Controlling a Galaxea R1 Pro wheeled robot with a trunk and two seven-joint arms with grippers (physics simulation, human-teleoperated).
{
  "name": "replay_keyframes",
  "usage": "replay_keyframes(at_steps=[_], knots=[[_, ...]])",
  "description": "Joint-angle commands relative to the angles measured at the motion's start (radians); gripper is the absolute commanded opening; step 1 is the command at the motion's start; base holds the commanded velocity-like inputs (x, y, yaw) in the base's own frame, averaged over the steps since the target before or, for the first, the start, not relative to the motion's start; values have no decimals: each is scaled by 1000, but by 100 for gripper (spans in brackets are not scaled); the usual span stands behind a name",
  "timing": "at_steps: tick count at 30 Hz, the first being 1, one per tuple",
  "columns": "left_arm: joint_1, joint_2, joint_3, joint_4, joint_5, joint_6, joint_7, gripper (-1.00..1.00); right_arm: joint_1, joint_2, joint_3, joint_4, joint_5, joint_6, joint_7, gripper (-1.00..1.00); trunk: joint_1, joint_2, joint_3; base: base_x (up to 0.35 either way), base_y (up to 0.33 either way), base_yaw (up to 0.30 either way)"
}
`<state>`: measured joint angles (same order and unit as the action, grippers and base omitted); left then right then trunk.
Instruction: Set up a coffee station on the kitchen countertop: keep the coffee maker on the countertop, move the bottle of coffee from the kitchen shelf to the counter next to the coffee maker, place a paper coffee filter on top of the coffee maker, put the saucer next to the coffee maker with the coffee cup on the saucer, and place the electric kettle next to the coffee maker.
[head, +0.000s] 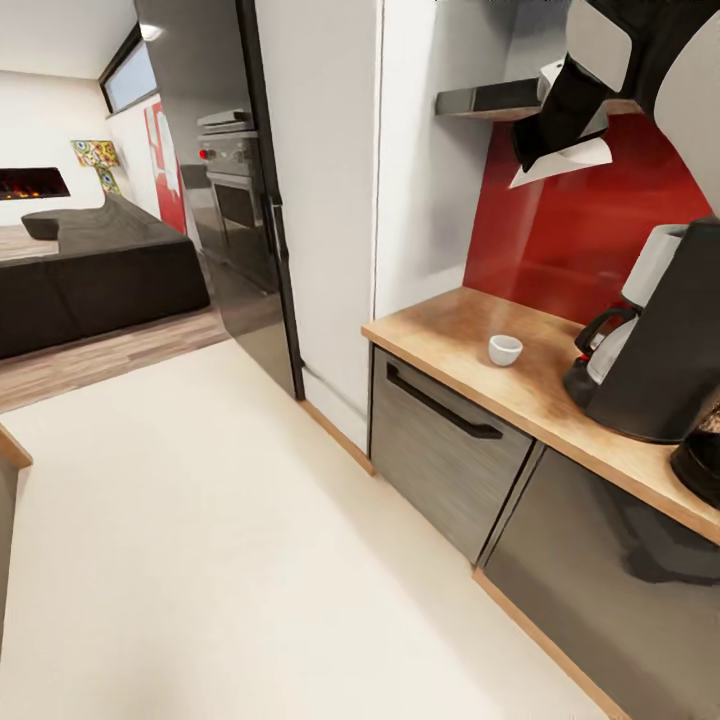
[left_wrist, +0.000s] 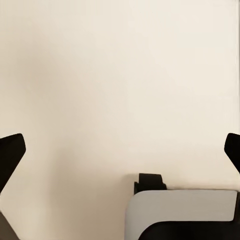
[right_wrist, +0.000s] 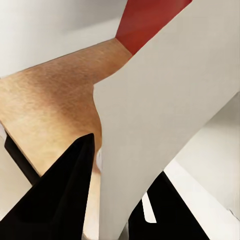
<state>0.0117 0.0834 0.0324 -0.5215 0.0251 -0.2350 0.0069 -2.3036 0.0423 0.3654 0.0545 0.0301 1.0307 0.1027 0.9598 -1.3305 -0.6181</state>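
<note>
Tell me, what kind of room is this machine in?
Most likely a home kitchen open to a lounge: a wood countertop with a coffee maker, a built-in oven, and a dark sofa beyond.

The right end effector (head: 548, 150) holds the paper coffee filter (head: 563, 160) just beside the kitchen shelf (head: 487, 100), with the coffee cup (head: 505, 349) on the worktop (head: 455, 335) below it and the coffee maker (head: 665, 340) below to its right.

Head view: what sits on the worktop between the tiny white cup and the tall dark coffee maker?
Nothing: bare light wood-grain countertop separates the tiny white cup from the tall dark grey coffee maker with its glass carafe, in the head view.
</note>
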Motion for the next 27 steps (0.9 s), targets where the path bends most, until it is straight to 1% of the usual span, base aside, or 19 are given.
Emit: replay_keyframes(at_steps=[1,4,13,14,15,17,24,27], knots=[[1,0,0,-1,3,-1,1,100,0,1,9,2,1,0,9,-100,0,0,-1,0,0,-70],[1,0,0,0,3,-1,1,100,1,2,9,2,1,0,9,-100,0,0,0,34,78,-32],[1,1,0,0,3,-1,1,100,2,3,9,4,2,-1,15,-100,0,0,0,113,175,-7],[1,1,0,1,3,-1,1,100,2,4,9,4,2,0,27,-100,0,0,0,42,58,-1],[1,1,0,1,3,-1,1,100,3,4,10,3,2,0,64,-100,0,0,0,21,30,-46],[1,1,0,1,3,-1,1,100,3,3,10,3,2,0,105,-100,0,0,0,14,20,-102],[1,1,0,2,3,-1,1,100,3,2,14,3,3,-1,158,-100,0,0,1,4,6,-174],[1,1,0,3,3,-1,1,100,3,0,23,2,14,-1,225,-100,0,0,1,1,1,-55]])
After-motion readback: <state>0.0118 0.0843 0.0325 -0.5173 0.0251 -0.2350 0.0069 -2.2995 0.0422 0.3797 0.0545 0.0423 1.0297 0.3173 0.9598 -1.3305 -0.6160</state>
